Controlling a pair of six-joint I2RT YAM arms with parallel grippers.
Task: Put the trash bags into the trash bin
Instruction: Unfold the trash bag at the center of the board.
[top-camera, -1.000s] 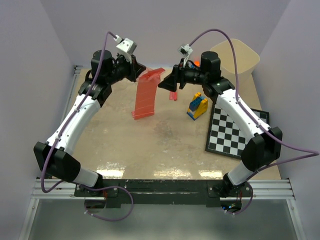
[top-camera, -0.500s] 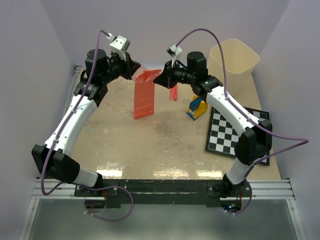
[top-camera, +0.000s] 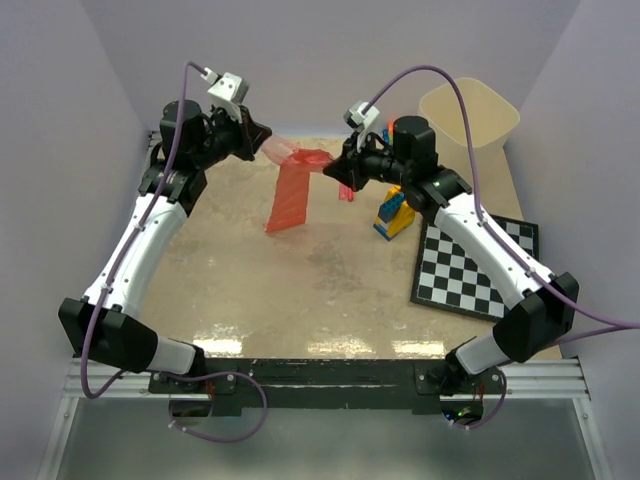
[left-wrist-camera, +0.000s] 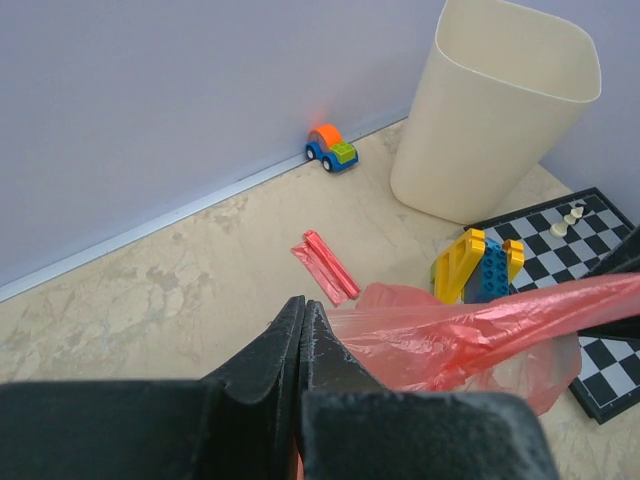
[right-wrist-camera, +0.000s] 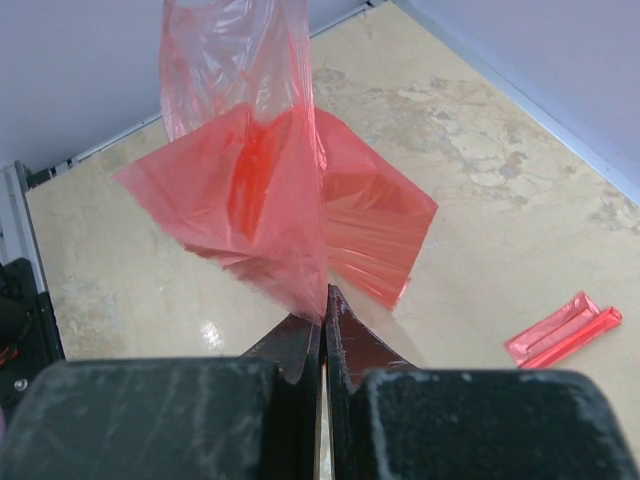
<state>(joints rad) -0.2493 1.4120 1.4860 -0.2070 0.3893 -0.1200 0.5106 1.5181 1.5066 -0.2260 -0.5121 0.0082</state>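
Note:
A crinkly red trash bag (top-camera: 292, 185) hangs above the table, stretched between both grippers. My left gripper (top-camera: 262, 148) is shut on its left end; in the left wrist view the bag (left-wrist-camera: 450, 335) spreads to the right of the gripper (left-wrist-camera: 303, 305). My right gripper (top-camera: 335, 168) is shut on the bag's other edge, and the plastic (right-wrist-camera: 260, 200) runs into the closed tips of the gripper (right-wrist-camera: 325, 295). A second trash bag, a narrow folded red strip (top-camera: 347, 190) (left-wrist-camera: 325, 267) (right-wrist-camera: 562, 330), lies flat on the table. The cream trash bin (top-camera: 470, 115) (left-wrist-camera: 495, 110) stands upright at the far right corner.
Yellow-and-blue toy blocks (top-camera: 395, 212) (left-wrist-camera: 480, 265) stand beside the strip. A black-and-white checkerboard (top-camera: 475, 262) lies on the right with a white chess piece (left-wrist-camera: 572, 215) on it. A small toy car (left-wrist-camera: 332, 148) sits against the back wall.
My right gripper has closed on the bag's edge. The left gripper has drawn back to the left, and the bag now stretches between the two, twisted narrower.

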